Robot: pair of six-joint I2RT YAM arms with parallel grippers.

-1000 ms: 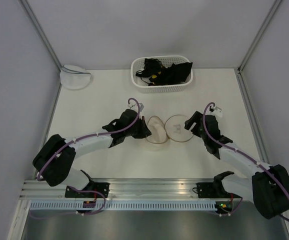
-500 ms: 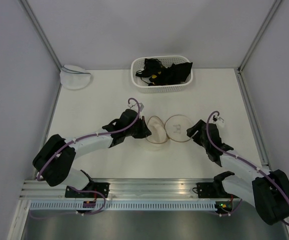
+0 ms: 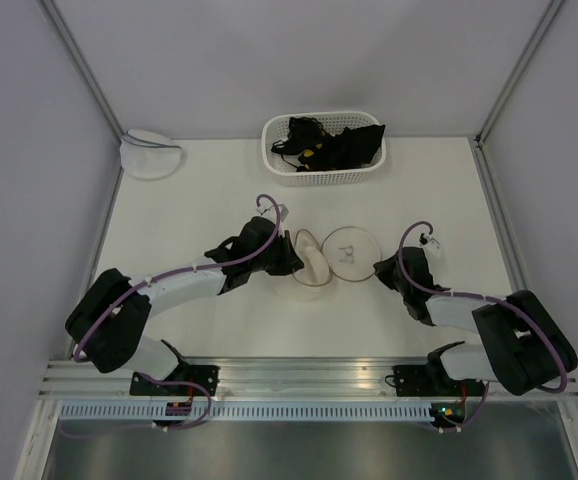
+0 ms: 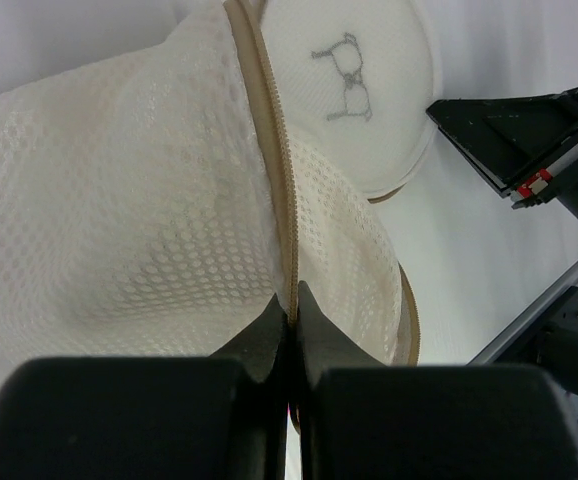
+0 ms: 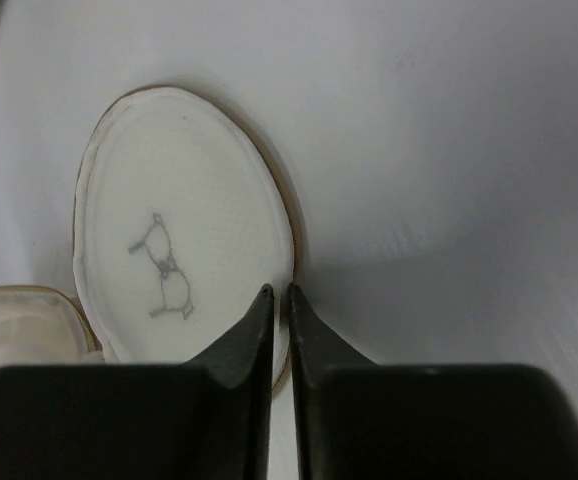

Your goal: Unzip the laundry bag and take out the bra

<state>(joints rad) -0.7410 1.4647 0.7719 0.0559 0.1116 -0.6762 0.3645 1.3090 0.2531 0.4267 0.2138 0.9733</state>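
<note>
The laundry bag (image 3: 314, 268) lies unzipped at mid-table, its two round halves spread apart. My left gripper (image 3: 295, 264) is shut on the tan zipper rim of the domed mesh half (image 4: 119, 220), its tips (image 4: 292, 292) pinching the rim. The flat half (image 3: 352, 250), with a small bra outline drawn on it, lies to the right (image 5: 179, 250). My right gripper (image 3: 378, 268) has its tips (image 5: 280, 292) closed over that half's tan edge. No black fabric shows inside the bag. Black fabric with thin straps, the bra by its look (image 3: 334, 145), lies in the basket.
A white slotted basket (image 3: 324, 176) stands at the back centre. A second white dome pouch with a grey-blue rim (image 3: 149, 153) sits in the back left corner. Grey walls and frame posts enclose the table on three sides.
My right arm has folded back and lowered, and its gripper has closed from wide open onto the flat half's edge. That half shifted slightly. The left arm has not moved.
</note>
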